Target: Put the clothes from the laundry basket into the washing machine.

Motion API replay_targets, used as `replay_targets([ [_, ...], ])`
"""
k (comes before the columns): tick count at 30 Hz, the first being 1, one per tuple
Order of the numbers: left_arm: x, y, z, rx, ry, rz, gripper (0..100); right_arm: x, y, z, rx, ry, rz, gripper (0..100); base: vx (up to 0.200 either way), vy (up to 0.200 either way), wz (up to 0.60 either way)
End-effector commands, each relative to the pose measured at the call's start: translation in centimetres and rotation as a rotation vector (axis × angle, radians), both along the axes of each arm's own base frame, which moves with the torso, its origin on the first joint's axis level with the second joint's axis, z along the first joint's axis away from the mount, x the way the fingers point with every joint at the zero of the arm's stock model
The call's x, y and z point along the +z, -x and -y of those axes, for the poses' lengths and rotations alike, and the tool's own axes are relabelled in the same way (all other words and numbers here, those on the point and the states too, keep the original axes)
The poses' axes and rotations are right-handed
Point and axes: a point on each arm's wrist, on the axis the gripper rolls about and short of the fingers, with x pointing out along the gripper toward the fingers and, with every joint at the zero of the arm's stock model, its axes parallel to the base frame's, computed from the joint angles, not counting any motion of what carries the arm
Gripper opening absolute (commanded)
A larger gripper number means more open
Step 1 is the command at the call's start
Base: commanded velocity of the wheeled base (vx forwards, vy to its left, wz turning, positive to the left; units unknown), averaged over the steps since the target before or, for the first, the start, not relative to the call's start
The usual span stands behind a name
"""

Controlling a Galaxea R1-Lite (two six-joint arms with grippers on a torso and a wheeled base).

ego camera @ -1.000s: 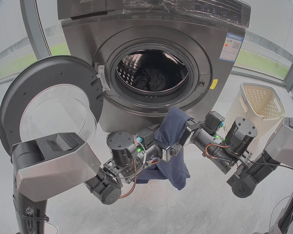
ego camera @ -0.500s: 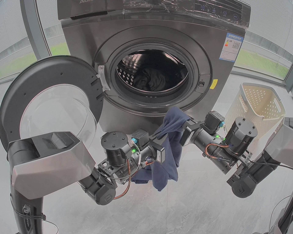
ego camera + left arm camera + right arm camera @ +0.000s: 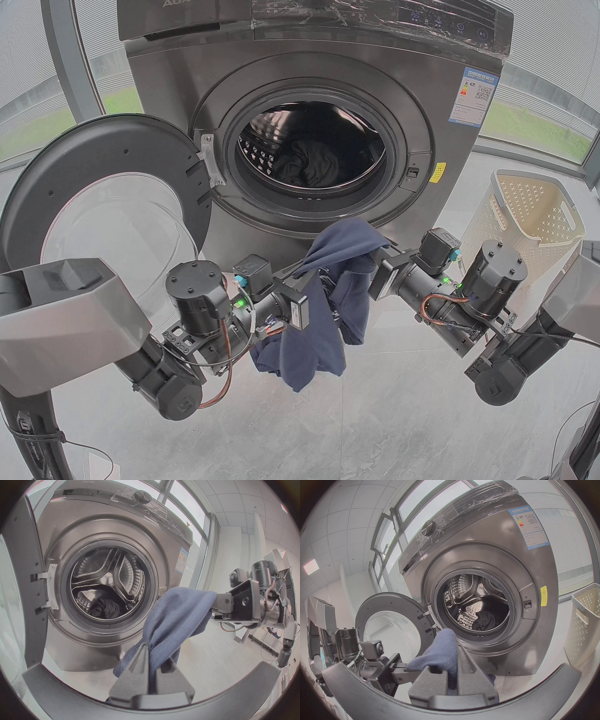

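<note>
Pale floor tiles [image 3: 406, 431] lie beneath the navy garment [image 3: 315, 350], held just below the washing machine's [image 3: 181, 81] open mouth by the left gripper [image 3: 153, 658] and right gripper [image 3: 452, 664], both jaws clenched on cloth; its hanging tail may catch the rim and spill outside.

Garment [image 3: 315, 344] before the washing machine [image 3: 187, 75], its door [image 3: 94, 156] at left, laundry basket [image 3: 537, 206] at right.

Grey tile floor [image 3: 400, 425]: washer [image 3: 169, 81] stands at 12 o'clock, w/ basket [image 3: 531, 212] at 2 o'clock, near washer's rt side.
</note>
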Motion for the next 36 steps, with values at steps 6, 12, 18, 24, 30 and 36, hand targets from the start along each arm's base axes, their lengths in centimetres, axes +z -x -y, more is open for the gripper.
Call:
replay_targets([
  [6,1.8,1.0,-2.0,0.025,0.023,0.037,0,-0.3,0.2,-0.1,0.009,0.007,-0.011,0,0.000,0.000,0.00],
  [12,3.5,2.0,-3.3,0.039,0.044,0.068,0,-1.3,0.6,0.2,0.017,0.031,-0.045,0,0.000,0.000,0.00],
  [18,5.2,4.0,-4.5,0.021,0.064,0.097,0,-2.4,0.8,-0.3,0.033,0.051,-0.080,100,0.000,0.000,0.00],
  [24,7.3,5.4,-5.4,0.017,0.117,0.155,0,-6.6,0.0,-0.7,0.025,0.132,-0.180,100,0.000,0.000,0.00],
  [30,7.9,5.9,-5.7,0.017,0.135,0.183,0,-8.3,-0.1,-1.1,0.028,0.161,-0.218,100,0.000,0.000,0.00],
  [36,9.5,6.3,-6.1,0.016,0.166,0.227,0,-9.5,-0.2,-1.4,0.031,0.183,-0.245,100,0.000,0.000,0.00],
])
